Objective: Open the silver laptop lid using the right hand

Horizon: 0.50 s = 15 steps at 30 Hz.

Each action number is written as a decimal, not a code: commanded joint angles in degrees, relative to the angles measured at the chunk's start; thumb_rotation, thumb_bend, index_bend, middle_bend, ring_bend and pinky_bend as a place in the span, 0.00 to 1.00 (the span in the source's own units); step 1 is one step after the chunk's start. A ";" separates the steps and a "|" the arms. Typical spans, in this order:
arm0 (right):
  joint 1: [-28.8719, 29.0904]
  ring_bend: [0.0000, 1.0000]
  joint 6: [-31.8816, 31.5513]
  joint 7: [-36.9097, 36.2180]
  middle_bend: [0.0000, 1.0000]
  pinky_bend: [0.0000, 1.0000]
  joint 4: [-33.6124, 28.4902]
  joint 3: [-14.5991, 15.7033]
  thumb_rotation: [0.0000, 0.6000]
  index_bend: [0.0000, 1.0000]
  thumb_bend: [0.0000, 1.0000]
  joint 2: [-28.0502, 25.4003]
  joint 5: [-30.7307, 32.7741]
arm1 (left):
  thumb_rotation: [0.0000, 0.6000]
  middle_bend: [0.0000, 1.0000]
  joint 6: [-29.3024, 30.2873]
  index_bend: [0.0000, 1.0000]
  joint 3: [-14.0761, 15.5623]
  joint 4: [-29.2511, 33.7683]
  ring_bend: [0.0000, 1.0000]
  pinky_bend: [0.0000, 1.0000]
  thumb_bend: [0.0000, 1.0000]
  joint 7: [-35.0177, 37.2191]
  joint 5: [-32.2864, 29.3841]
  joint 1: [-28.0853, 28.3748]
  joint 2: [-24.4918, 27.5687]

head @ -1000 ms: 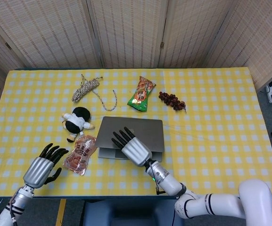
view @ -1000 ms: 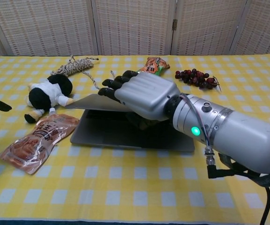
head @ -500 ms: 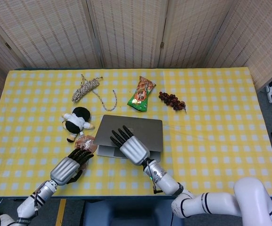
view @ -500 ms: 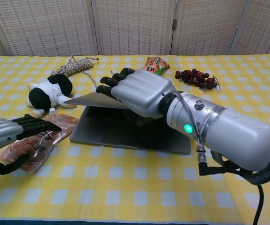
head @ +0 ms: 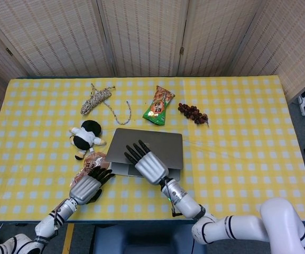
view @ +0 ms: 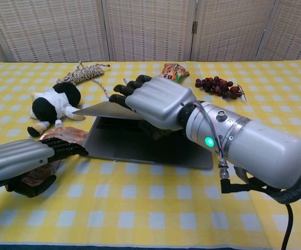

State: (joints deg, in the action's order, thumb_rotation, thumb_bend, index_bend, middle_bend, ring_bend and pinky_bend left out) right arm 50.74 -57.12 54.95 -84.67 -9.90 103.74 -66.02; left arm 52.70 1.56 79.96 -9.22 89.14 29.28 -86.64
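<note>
Right hand first, from the head view; I have it on the near edge of the silver laptop, which sits mid-tabletop, fingers reaching over the lid so it can lever upward; whether anything curls under the edge I cannot tell from above. Left hand rests at the near left, fingers loosely curled over the orange snack pouch and reaching toward the laptop's corner; I judge it is there to steady the base; it grips nothing that I can see. Further off lie the plush toy, the rope, the green snack bag and the grapes, all well clear of the hinge's sweep.

Chest view; the right hand holds the lid propped partly up, fingers on top and something dark beneath, so the lid is pinched rather than merely pushed; the keyboard shows in the gap; opening is under way, far from finished. Left hand rests low beside the base, fingers bent, nothing held.
</note>
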 commanded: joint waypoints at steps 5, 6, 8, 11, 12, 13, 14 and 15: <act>0.43 0.00 -0.25 -0.37 0.00 0.00 0.70 0.28 1.00 0.00 0.66 0.44 0.25 | 1.00 0.12 -1.29 0.02 0.00 0.09 0.00 0.00 0.74 -1.86 -2.11 0.78 -0.43; 0.50 0.00 -0.30 -0.41 0.00 0.00 0.81 0.31 1.00 0.00 0.66 0.52 0.32 | 1.00 0.12 -1.42 0.03 0.00 0.13 0.00 0.00 0.74 -2.07 -2.47 0.87 -0.47; 0.58 0.00 -0.44 -0.43 0.00 0.00 0.93 0.39 1.00 0.00 0.66 0.60 0.37 | 1.00 0.12 -1.48 0.03 0.06 0.13 0.00 0.00 0.74 -2.36 -2.87 0.94 -0.54; 0.71 0.00 -0.62 -0.13 0.00 0.00 1.32 0.65 1.00 0.00 0.66 0.69 0.49 | 1.00 0.13 -1.40 0.03 0.25 0.23 0.00 0.00 0.74 -2.84 -3.16 1.09 -0.56; 0.77 0.00 -0.72 0.07 0.00 0.00 1.55 0.73 1.00 0.00 0.66 0.76 0.55 | 1.00 0.13 -1.35 0.03 0.33 0.33 0.00 0.00 0.74 -2.99 -3.22 1.16 -0.53; 0.81 0.00 -0.82 0.19 0.00 0.00 1.73 0.78 1.00 0.00 0.66 0.81 0.57 | 1.00 0.13 -1.31 0.03 0.38 0.37 0.00 0.00 0.74 -3.10 -3.27 1.21 -0.52; 0.86 0.00 -0.91 0.29 0.00 0.00 1.90 0.81 1.00 0.00 0.66 0.86 0.58 | 1.00 0.13 -1.29 0.04 0.43 0.41 0.00 0.00 0.74 -3.18 -3.33 1.26 -0.51; 0.91 0.00 -1.01 0.35 0.00 0.00 2.05 0.79 1.00 0.00 0.66 0.90 0.66 | 1.00 0.13 -1.30 0.04 0.50 0.46 0.00 0.00 0.74 -3.27 -3.45 1.32 -0.51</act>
State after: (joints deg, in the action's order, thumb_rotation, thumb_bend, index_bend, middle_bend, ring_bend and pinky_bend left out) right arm 51.61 -58.07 55.26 -82.67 -9.12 104.61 -65.40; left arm 51.40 2.03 80.40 -12.47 85.71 30.58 -87.15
